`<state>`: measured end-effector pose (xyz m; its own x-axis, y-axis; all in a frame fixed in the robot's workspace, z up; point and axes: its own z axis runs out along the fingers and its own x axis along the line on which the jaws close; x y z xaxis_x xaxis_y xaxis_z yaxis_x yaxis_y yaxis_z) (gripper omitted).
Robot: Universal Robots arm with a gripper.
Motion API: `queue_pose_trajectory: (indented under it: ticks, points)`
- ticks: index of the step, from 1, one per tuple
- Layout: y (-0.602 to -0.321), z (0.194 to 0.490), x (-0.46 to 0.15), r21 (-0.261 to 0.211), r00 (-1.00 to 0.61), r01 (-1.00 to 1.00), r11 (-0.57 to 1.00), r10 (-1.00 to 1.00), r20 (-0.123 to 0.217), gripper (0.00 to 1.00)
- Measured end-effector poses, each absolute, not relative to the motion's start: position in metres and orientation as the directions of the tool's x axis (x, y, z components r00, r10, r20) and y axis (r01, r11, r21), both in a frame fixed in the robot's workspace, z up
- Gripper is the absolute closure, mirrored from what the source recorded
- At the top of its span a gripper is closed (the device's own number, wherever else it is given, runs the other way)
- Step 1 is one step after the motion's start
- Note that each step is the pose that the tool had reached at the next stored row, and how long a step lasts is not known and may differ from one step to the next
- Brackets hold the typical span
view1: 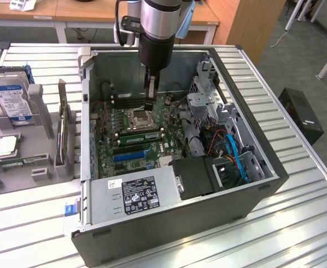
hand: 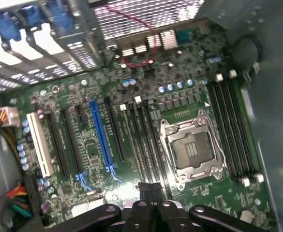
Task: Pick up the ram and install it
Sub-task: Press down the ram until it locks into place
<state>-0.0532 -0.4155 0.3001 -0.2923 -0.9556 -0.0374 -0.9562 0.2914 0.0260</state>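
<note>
The ram [view1: 139,135], a narrow green stick, lies along the black memory slots just beside the CPU socket [view1: 139,117] inside the open computer case [view1: 252,192]. Whether it is fully seated I cannot tell. My gripper [view1: 150,105] hangs inside the case over the motherboard, near the socket, with its fingers shut and nothing visible between them. In the wrist view the shut gripper [hand: 151,188] sits over one end of the long memory slots [hand: 143,140] beside the CPU socket [hand: 192,150]. A second bank of black slots [hand: 233,130] runs on the socket's other side.
A grey parts holder [view1: 40,111] at the exterior view's left carries a hard drive [view1: 9,100], a CPU chip [view1: 6,146] and an upright expansion card [view1: 62,128]. The power supply [view1: 135,195] and drive cage with blue cables [view1: 233,153] crowd the case's near side.
</note>
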Motion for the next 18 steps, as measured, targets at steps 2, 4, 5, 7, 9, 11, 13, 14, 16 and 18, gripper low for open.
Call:
queue_pose_trajectory:
  ticks: [2, 4, 5, 7, 9, 11, 13, 14, 16, 18]
  points:
    - [-0.4155, 0.2999, -0.0532, 0.026, -0.327, -0.945, 0.327, -0.944, -0.037, 0.89]
    - [-0.4155, 0.2997, -0.0532, 0.026, -0.361, -0.932, 0.360, -0.932, -0.037, 0.89]
    - [-0.4155, 0.2996, -0.0532, 0.026, -0.378, -0.926, 0.377, -0.925, -0.037, 0.89]
    - [-0.4155, 0.2994, -0.0532, 0.026, -0.412, -0.911, 0.411, -0.910, -0.037, 0.89]
    - [-0.4155, 0.2992, -0.0532, 0.026, -0.444, -0.896, 0.444, -0.895, -0.037, 0.89]
    - [-0.4155, 0.2990, -0.0532, 0.026, -0.476, -0.879, 0.476, -0.878, -0.037, 0.89]
    - [-0.4155, 0.2988, -0.0532, 0.026, -0.509, -0.861, 0.508, -0.860, -0.037, 0.89]
    - [-0.4155, 0.2987, -0.0532, 0.026, -0.524, -0.852, 0.523, -0.851, -0.037, 0.89]
    - [-0.4155, 0.2985, -0.0532, 0.026, -0.554, -0.832, 0.554, -0.832, -0.037, 0.89]
    - [-0.4155, 0.2982, -0.0532, 0.026, -0.585, -0.811, 0.584, -0.810, -0.037, 0.89]
